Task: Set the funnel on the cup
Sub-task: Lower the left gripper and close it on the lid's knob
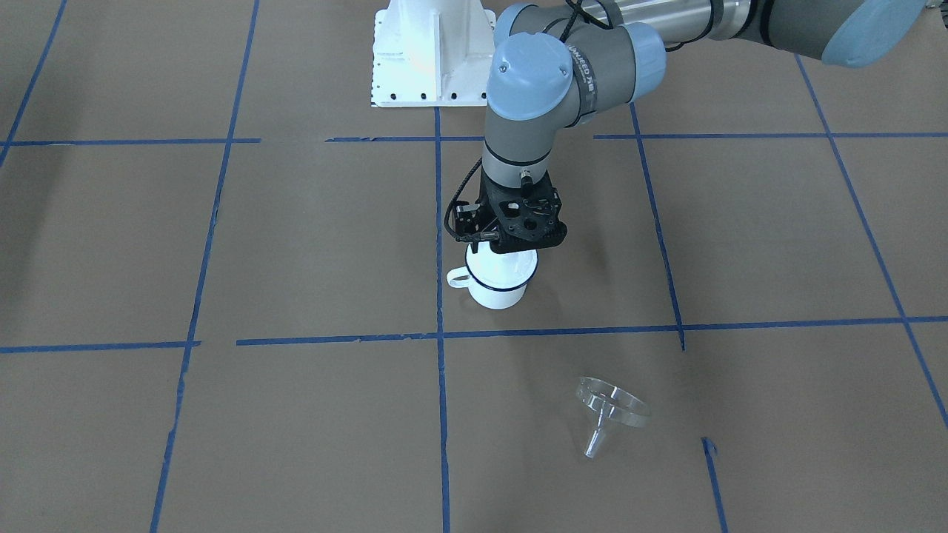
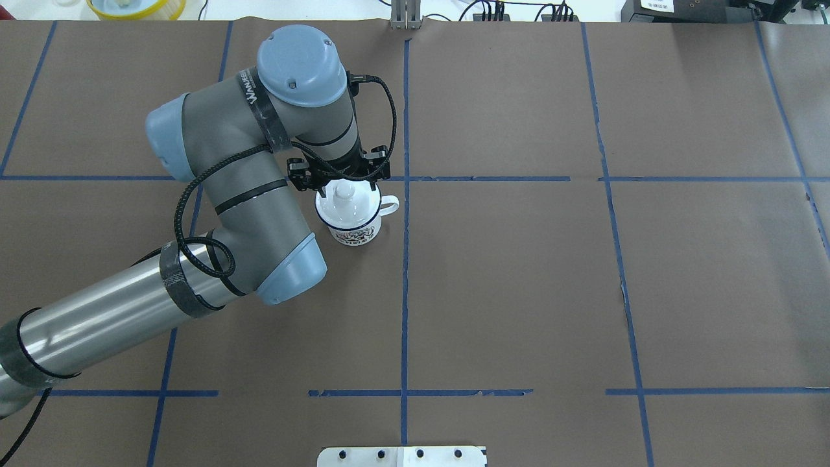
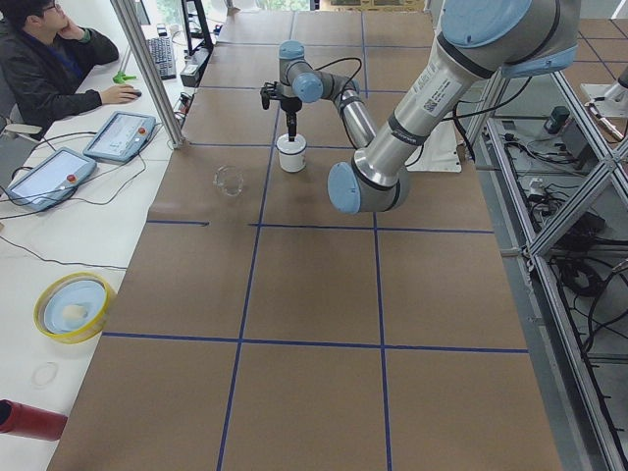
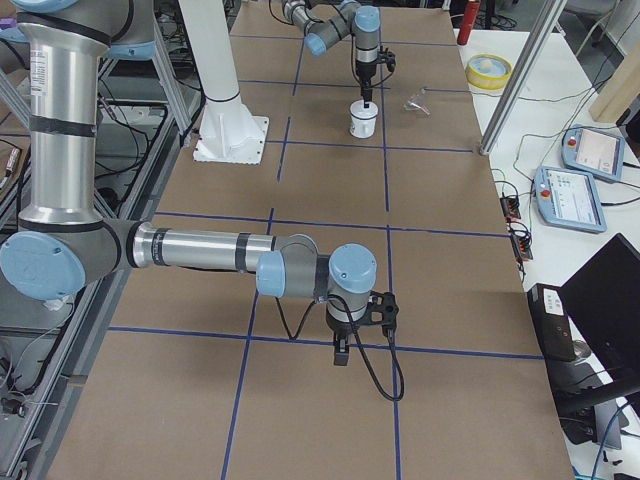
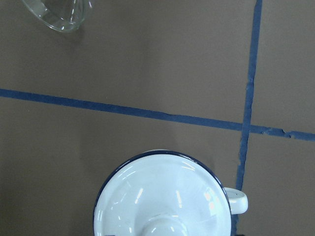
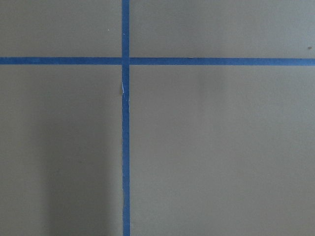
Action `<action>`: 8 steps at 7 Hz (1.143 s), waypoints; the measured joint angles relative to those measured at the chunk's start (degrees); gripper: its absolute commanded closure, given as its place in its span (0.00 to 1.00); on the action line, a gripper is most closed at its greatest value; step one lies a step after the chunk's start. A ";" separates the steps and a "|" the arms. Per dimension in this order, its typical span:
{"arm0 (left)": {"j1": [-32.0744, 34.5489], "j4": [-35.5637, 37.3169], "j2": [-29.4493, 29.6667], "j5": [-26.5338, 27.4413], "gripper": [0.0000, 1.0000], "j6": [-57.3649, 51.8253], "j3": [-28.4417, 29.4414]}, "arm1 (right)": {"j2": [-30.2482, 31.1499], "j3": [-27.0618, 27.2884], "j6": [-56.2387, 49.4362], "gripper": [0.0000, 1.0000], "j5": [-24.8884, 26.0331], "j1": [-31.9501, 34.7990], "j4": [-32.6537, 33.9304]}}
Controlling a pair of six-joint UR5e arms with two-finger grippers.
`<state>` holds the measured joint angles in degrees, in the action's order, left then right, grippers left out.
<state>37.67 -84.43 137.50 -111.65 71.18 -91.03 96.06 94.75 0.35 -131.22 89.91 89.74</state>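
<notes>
Funnel (image 1: 611,407): clear plastic, lying on its side on the brown paper. It is well apart from the cup, its spout points away from the robot, and nothing touches it.
Cup (image 1: 498,289): white with a dark blue rim, upright just beside a crossing of 2 tape lines. Its handle is toward the robot's right.
Lid (image 2: 343,202): round and white, sitting in the cup's mouth with its knob up.
Left gripper (image 2: 345,183): points straight down over the lid's knob. Its jaws are spread, not clenched on the knob.
Right gripper (image 4: 342,352): points down near a tape line, far from the cup. It shows only in the side view, so I cannot tell how its jaws stand.
Table (image 1: 296,244): covered in brown paper.
Tape (image 1: 563,331): blue strips marking a grid of large squares, with gaps in some lines.
Base (image 1: 433,55): a white bolted pedestal at the robot's edge of the table.
Room: a person (image 3: 44,59) in dark clothes sits at a white desk along the edge opposite the robot. On that desk are 2 control tablets (image 3: 118,135) and a yellow bowl (image 3: 71,306).
</notes>
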 measured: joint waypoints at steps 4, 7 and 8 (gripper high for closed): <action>0.21 -0.29 -0.32 1.64 0.19 0.01 0.28 | 0.00 0.00 0.00 0.00 0.00 0.00 0.00; 0.11 -0.28 -0.49 1.68 0.57 0.13 0.43 | 0.00 0.00 0.00 0.00 0.00 0.00 0.00; 0.07 -0.24 -0.51 1.64 0.57 0.16 0.45 | 0.00 0.00 0.00 0.00 0.00 0.00 0.00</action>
<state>37.74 -84.67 136.99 -110.01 71.35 -90.58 96.06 94.75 0.35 -131.22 89.91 89.74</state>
